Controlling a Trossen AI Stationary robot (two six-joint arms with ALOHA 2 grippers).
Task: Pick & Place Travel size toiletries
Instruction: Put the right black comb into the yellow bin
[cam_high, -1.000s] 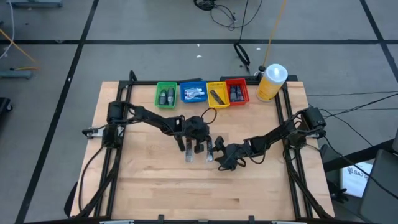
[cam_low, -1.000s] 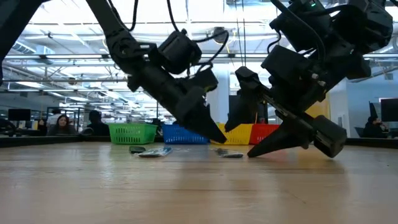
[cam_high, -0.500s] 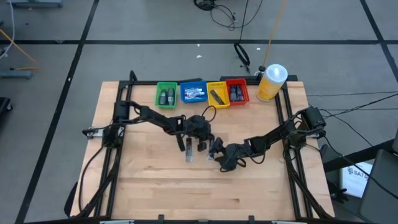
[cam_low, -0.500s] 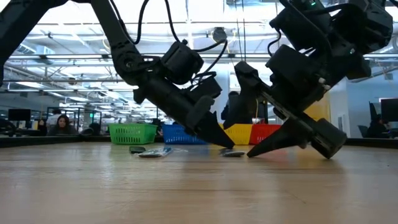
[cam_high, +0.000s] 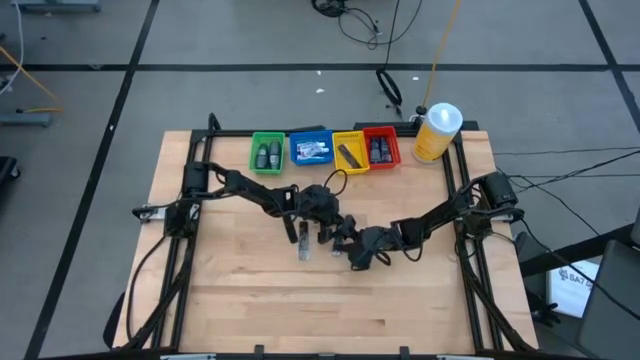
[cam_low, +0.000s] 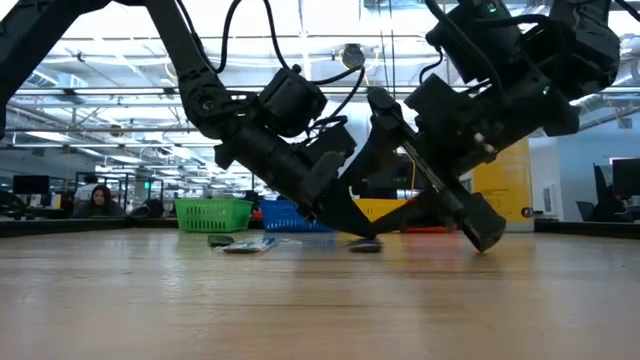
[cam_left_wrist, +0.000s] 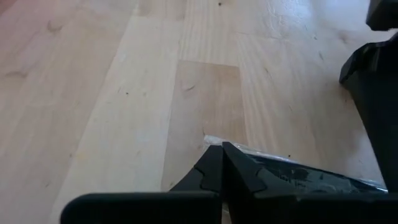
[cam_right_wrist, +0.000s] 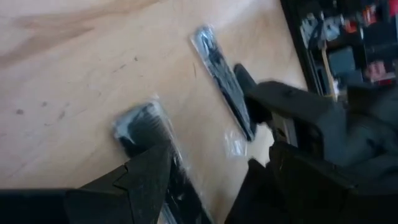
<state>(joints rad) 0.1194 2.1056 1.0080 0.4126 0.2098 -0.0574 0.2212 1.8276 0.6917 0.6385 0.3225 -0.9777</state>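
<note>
We see both arms low over the middle of the wooden table (cam_high: 240, 290). The left gripper (cam_high: 322, 232) is angled down to the boards, its 2 fingers (cam_left_wrist: 224, 167) pressed together on the edge of a clear sachet (cam_left_wrist: 305, 177) with dark contents that lies flat on the wood. The right gripper (cam_high: 352, 250) sits just beside it, almost touching; its fingers (cam_right_wrist: 149, 174) are spread apart, with a dark sachet (cam_right_wrist: 140, 124) lying between them on the table, not grasped.

Another long dark sachet (cam_right_wrist: 221, 81) lies near that one, running toward the left gripper. In the high view, a sachet (cam_high: 304, 242) rests on the wood just left of the left gripper. From table height, we see 1 small dark item (cam_low: 364, 246) under the grippers and 2 more (cam_low: 240, 243) lying further left.

Along the far edge stand 4 bins: green (cam_high: 266, 153), blue (cam_high: 311, 149), yellow (cam_high: 347, 151) and red (cam_high: 381, 148), each holding small items. A large yellow bottle (cam_high: 436, 132) stands beside the red bin.
</note>
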